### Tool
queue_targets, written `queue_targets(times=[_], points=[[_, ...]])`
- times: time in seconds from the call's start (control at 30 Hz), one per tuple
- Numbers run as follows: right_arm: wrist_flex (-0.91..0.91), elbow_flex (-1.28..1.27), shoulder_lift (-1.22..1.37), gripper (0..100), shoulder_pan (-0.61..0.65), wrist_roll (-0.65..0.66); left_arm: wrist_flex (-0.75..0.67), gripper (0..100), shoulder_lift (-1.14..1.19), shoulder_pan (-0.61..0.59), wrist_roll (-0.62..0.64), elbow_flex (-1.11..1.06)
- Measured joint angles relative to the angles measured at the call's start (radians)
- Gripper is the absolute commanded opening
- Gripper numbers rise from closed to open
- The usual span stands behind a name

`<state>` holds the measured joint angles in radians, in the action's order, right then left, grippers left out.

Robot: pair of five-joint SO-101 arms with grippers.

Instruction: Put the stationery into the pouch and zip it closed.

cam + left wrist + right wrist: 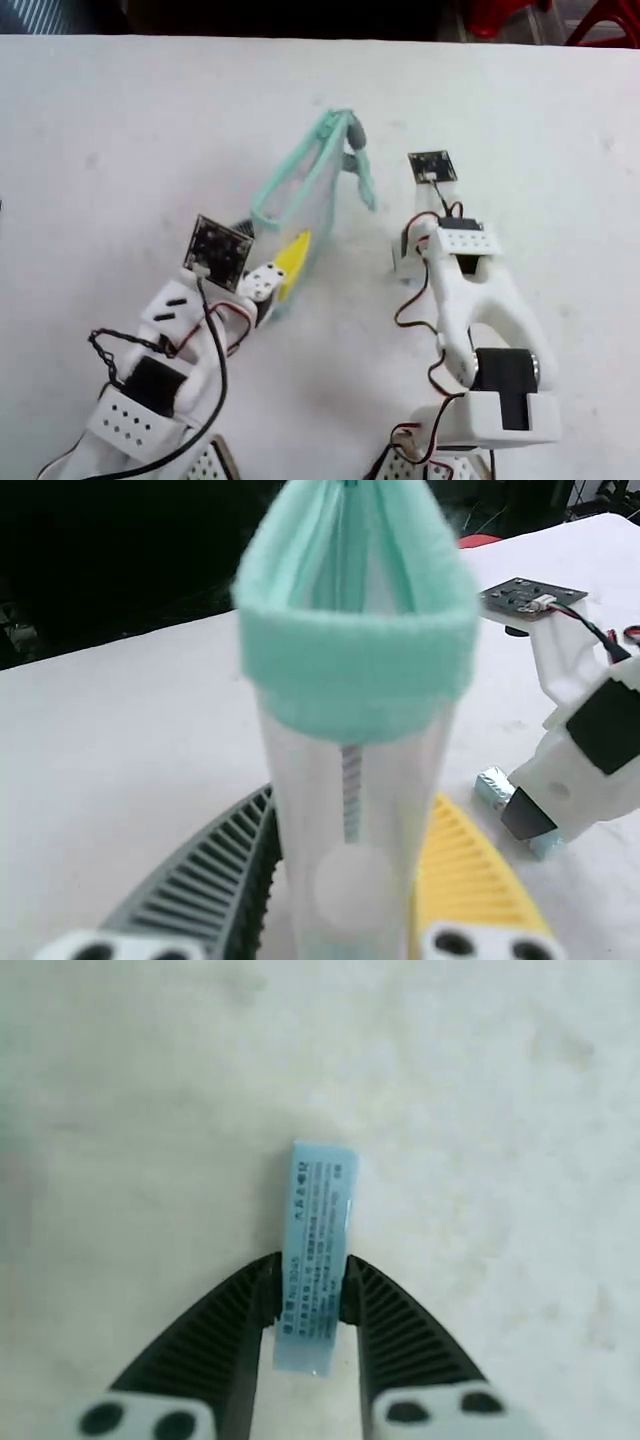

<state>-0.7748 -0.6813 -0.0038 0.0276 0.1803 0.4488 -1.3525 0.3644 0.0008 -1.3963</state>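
High view, with both wrist views: the filling step, one item in hand. We found the pouch (305,205), clear mesh with teal trim, near the middle of the tabletop (120,120), its length running toward the far edge. The left gripper (345,910) was closed on the pouch's near end. The mesh was pinched between its grey and yellow fingers, so that the teal-bordered mouth stood open.

Just beside the pouch, toward the right edge of the tabletop, the right gripper (312,1300) was closed on a blue stationery block (316,1250), one finger against each long side. The block was at or just above the tabletop; we could not tell which.

We judged the task to be in its first half, with an item gripped for loading and the zip not yet closed. The next move called for lifting the block, carrying it over the teal rim and releasing it inside the mouth. The left gripper would need to hold the pouch steady meanwhile. In our judgement, so narrow and soft an opening could catch the block's end.
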Motion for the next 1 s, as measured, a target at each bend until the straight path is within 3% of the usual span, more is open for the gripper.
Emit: queue_targets(times=[0.2, 0.63, 0.83, 1.0], points=[[0.006, 0.000, 0.000, 1.7, -0.026, 0.000, 0.000, 20, -0.012, 0.064, 0.000, -0.015], [0.009, 0.034, 0.000, 1.7, -0.064, 0.000, 0.000, 20, -0.008, 0.049, 0.005, -0.015], [0.009, 0.026, -0.034, 1.7, -0.063, -0.101, 0.000, 20, -0.006, 0.040, 0.005, -0.015], [0.009, 0.000, -0.064, 1.7, -0.063, -0.095, 0.000, 20, -0.005, 0.040, 0.005, -0.015]])
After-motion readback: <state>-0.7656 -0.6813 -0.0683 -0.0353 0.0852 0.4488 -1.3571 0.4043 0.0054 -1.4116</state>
